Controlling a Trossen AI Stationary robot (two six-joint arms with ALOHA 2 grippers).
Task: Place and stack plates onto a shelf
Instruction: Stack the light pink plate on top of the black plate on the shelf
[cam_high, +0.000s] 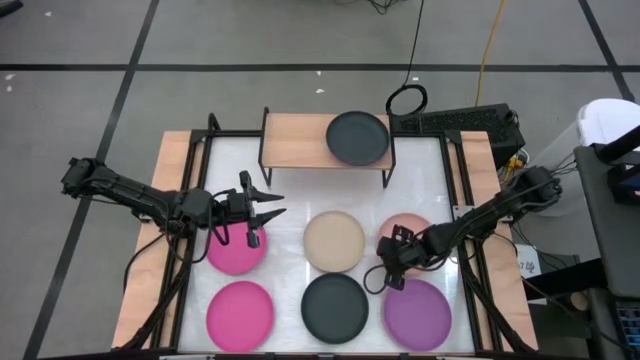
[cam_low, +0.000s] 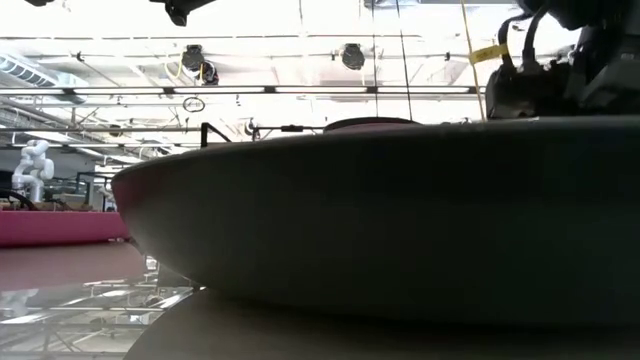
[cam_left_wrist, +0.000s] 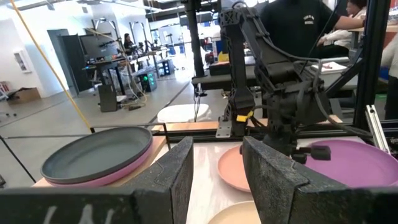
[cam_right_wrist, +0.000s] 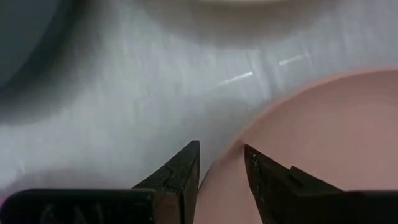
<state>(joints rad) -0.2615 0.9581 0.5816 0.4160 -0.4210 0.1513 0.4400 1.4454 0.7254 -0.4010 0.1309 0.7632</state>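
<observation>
The wooden shelf (cam_high: 295, 140) stands at the table's far side. On it a black plate (cam_high: 357, 138) rests on a pinkish plate (cam_left_wrist: 93, 180). Flat on the table lie two magenta plates (cam_high: 237, 250) (cam_high: 240, 312), a beige plate (cam_high: 334, 240), a black plate (cam_high: 335, 306), a salmon plate (cam_high: 408, 230) and a purple plate (cam_high: 417, 313). My left gripper (cam_high: 265, 205) hovers open between the shelf and the farther magenta plate. My right gripper (cam_right_wrist: 221, 149) points down, open, with its fingers on either side of the salmon plate's near-left rim (cam_right_wrist: 233, 149).
The table has raised wooden side rails (cam_high: 175, 160) and black frame bars. Beyond the far edge lie a cable loop (cam_high: 407, 99) and a black box (cam_high: 470, 125). In the left wrist view people show in the room behind the table.
</observation>
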